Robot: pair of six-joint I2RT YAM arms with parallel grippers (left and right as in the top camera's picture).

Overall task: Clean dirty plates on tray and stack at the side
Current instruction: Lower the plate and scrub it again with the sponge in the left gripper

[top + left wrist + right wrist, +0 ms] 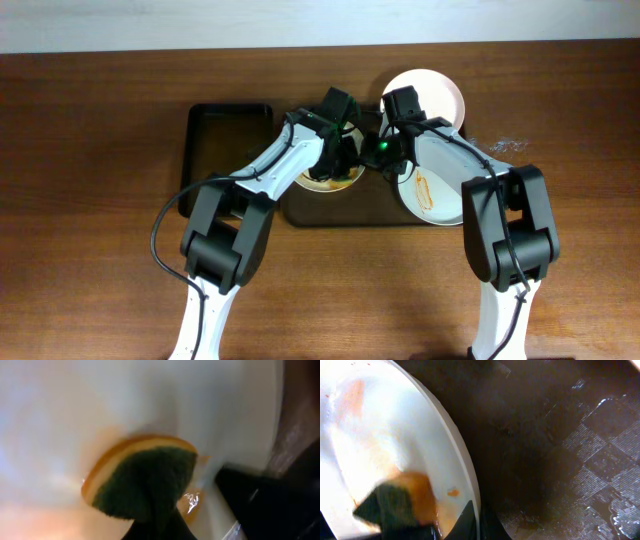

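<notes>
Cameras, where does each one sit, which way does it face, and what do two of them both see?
Overhead: fixed above the table, looking straight down at the brown tray and plates; both arms show.
Left wrist: on the left arm, close against the dirty plate, facing the sponge; its fingers show only at the bottom edge.
Right wrist: on the right arm, looking down across that plate's rim and the tray; two dark fingers show.
Shared: both wrist views show the sponge.
</notes>
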